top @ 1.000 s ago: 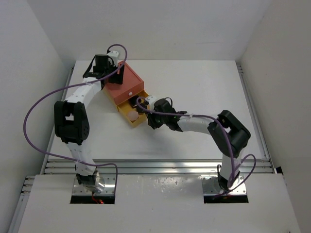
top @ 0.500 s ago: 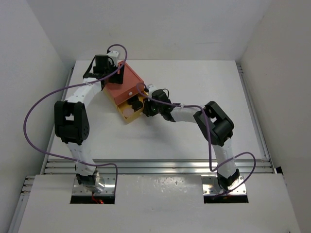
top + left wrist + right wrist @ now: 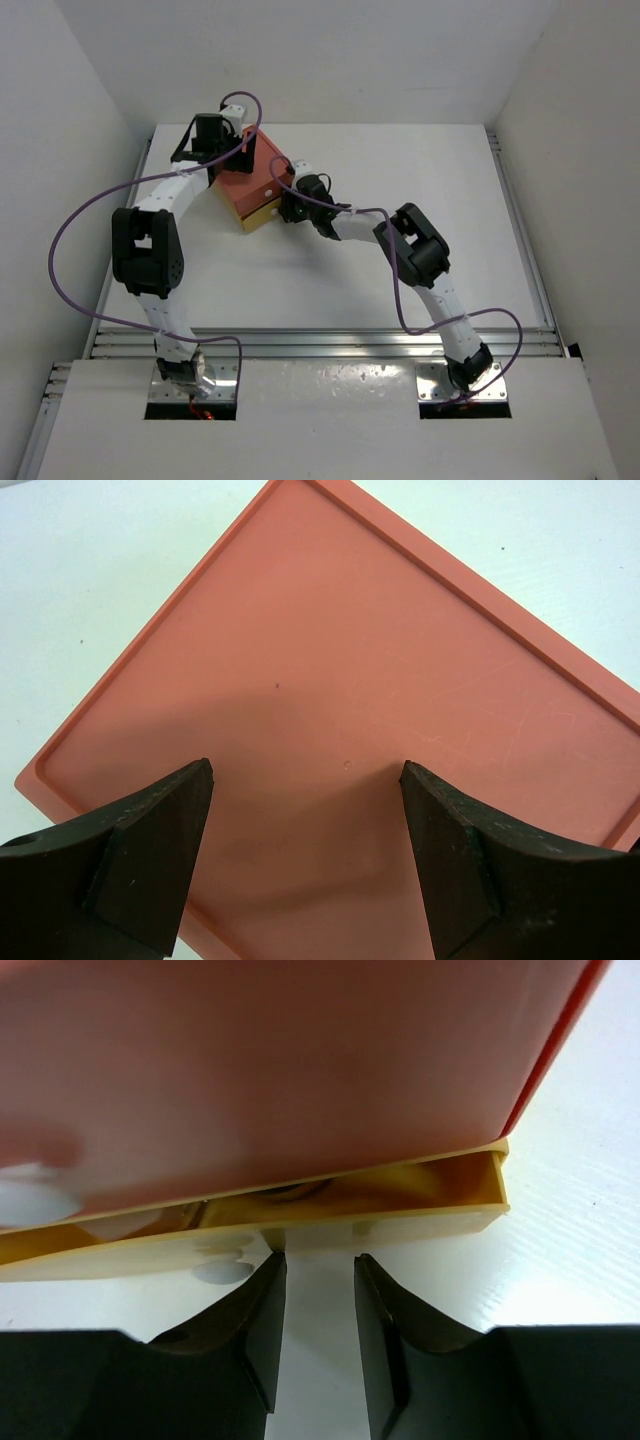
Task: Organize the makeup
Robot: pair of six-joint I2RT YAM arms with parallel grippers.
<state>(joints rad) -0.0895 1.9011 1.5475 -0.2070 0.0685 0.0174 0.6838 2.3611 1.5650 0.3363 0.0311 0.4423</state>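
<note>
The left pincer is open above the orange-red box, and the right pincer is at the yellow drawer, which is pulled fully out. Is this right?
Not quite: the yellow drawer is nearly shut, only a slit open; the right wrist view shows it.

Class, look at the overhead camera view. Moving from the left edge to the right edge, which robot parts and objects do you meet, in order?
Left arm's black elbow → orange-red drawer box → right gripper at the box's yellow drawer front → right arm's black elbow. The left gripper is left out because it overlaps the box.

Bright even light, soft shadows, blurred close-ups
</note>
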